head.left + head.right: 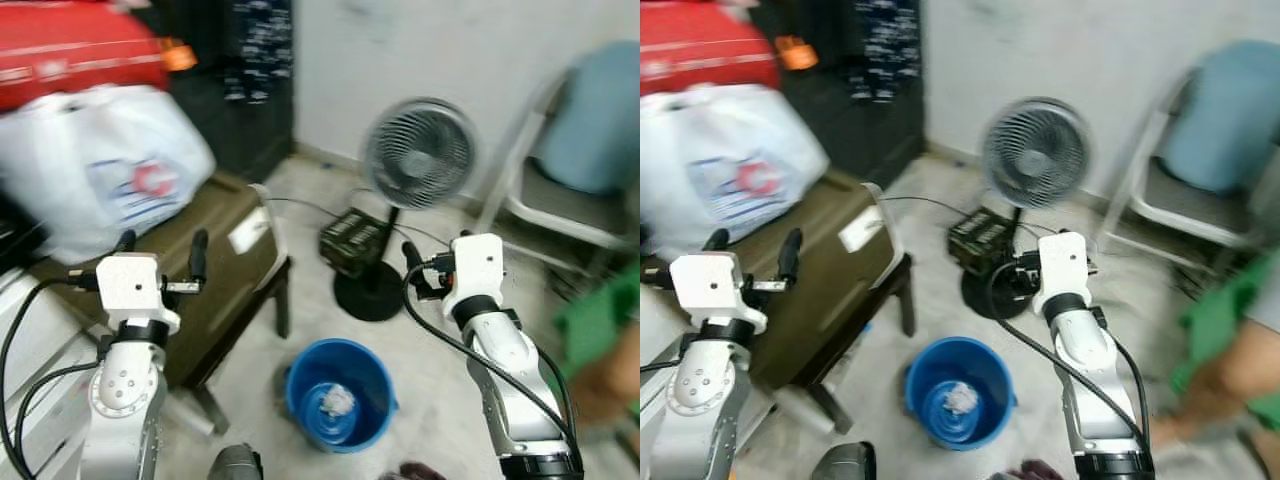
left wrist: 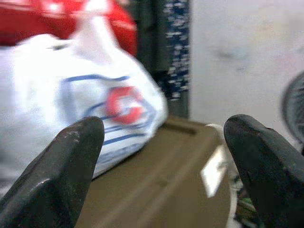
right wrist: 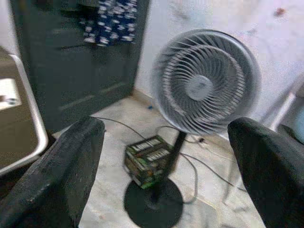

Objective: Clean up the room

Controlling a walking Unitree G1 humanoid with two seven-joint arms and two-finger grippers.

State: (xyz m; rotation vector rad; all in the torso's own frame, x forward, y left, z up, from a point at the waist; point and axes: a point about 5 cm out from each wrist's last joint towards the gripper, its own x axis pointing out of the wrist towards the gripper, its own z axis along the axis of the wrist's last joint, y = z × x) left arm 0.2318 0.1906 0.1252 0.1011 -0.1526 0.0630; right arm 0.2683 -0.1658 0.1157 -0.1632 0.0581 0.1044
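Both grippers are raised with fingers spread apart, holding nothing. Left gripper [image 1: 160,250] hangs over a brown trunk [image 1: 225,250] beside a white plastic bag [image 1: 100,165]; right gripper [image 3: 166,166] faces a standing fan [image 1: 418,155]. Blue bucket [image 1: 340,395], near centre on the floor between the arms, holds what may be crumpled paper [image 1: 337,400]. Right wrist view adds a small dark box [image 3: 148,160] at the fan's base.

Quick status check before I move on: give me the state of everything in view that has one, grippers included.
Left gripper: open, empty, raised before the plastic bag.
Right gripper: open, empty, facing the fan.
Fan: upright on the floor.
Blue bucket: upright, crumpled white scrap inside.
White plastic bag: full, resting on the brown trunk.
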